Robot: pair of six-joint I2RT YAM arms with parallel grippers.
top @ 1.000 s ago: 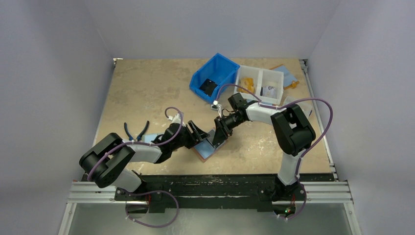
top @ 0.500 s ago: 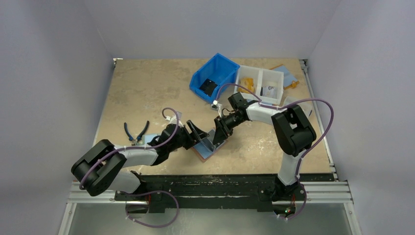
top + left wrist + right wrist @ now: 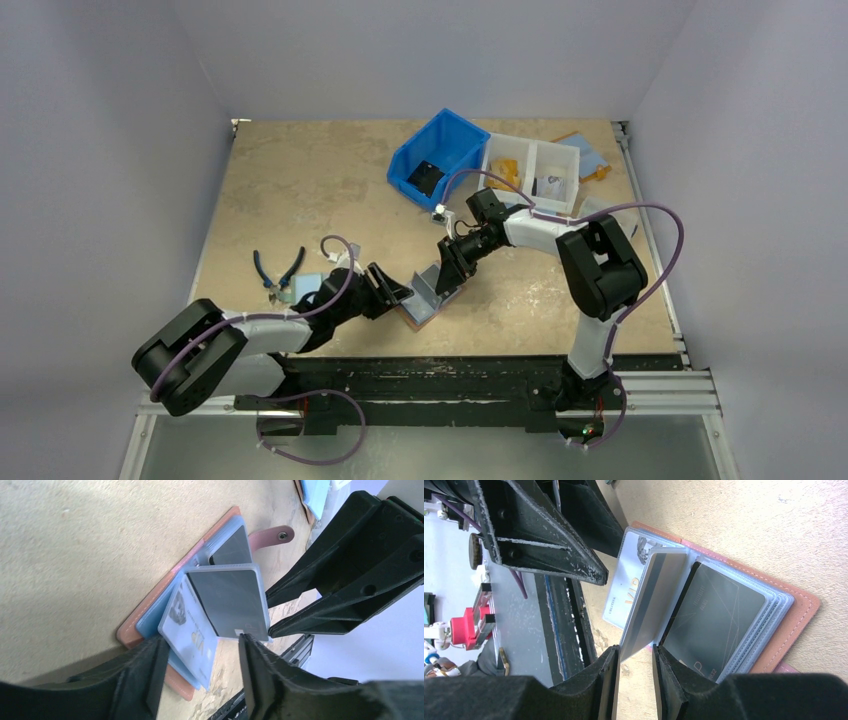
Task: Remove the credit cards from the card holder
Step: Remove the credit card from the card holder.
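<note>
The card holder (image 3: 424, 312) lies open on the table near the front edge, salmon cover (image 3: 134, 628) down, blue sleeves fanned out. In the right wrist view its cover (image 3: 805, 614) shows at the right. A white VIP card (image 3: 192, 630) sits inside one sleeve, between the wide jaws of my open left gripper (image 3: 200, 645), untouched. My right gripper (image 3: 635, 652) straddles the corner of a raised sleeve leaf holding a grey card (image 3: 230, 600); a gap shows between its pads. A dark card (image 3: 719, 615) sits in the sleeve behind it.
A blue bin (image 3: 440, 155) and a white divided tray (image 3: 535, 170) stand at the back. A blue-lined folder (image 3: 585, 152) lies beyond the tray. Blue-handled pliers (image 3: 277, 268) and a light-blue flat piece (image 3: 308, 285) lie by the left arm. The front rail (image 3: 430, 375) runs close in front of the holder.
My left arm has drawn back toward the near left, its jaws widening and then narrowing. The grey leaf now stands raised off the holder. The right gripper stays put.
</note>
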